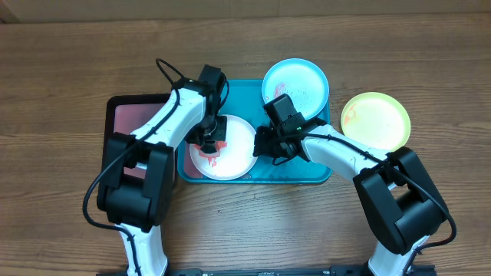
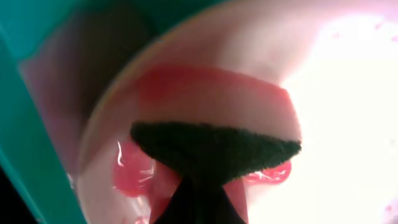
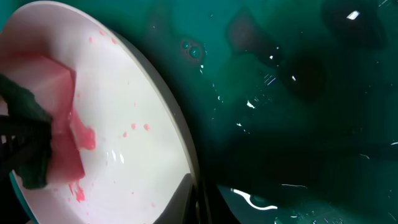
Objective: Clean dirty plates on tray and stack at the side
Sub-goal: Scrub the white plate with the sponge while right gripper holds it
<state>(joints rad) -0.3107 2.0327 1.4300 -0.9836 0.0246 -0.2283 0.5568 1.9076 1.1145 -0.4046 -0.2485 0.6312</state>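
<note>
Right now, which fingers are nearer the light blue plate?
Right. The right fingers grip the white plate's right rim, close to the light blue plate; the left fingers press a sponge onto the white plate's left half, farther off.

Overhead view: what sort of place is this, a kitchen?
Probably a robot test bench rather than a real kitchen. Two white robot arms work at a plain wooden table. A red-smeared white plate sits on a teal tray, and the left tool pinches a sponge.
</note>
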